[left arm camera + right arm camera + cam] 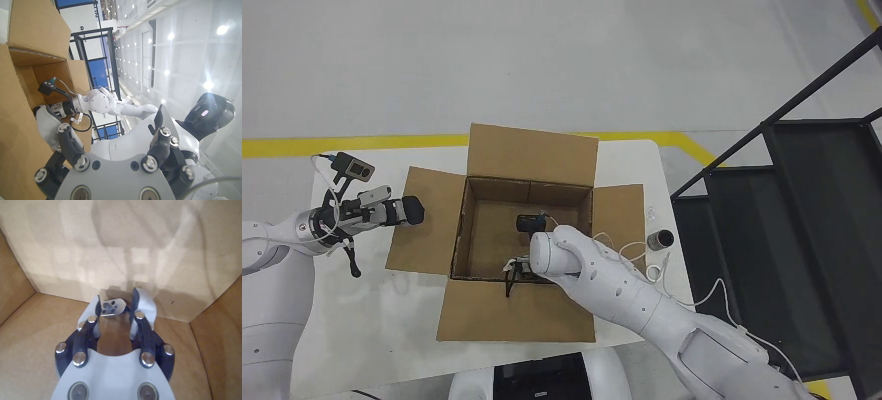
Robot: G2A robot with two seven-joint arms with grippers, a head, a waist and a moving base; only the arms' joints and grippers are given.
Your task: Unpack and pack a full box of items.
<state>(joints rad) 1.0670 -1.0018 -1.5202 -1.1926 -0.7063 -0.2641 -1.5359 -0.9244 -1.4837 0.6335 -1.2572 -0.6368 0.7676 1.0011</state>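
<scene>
While right gripper (116, 294) sits spread around a metal piece (113, 308) in the box (532, 152),
left gripper (407, 211) hangs spread wide outside it.

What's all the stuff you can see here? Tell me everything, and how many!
box: one, brown cardboard, open on the table
table: one, white, under the box
metal piece: one, silvery, inside the box near a wall
small cylinder: one, pale with dark top, on the table right of the box
steps: one set, black, beside the table
floor line: one, yellow, beyond the table
left gripper: one, black and white, open, at the box's left flap
right gripper: one, black and white, inside the box
</scene>
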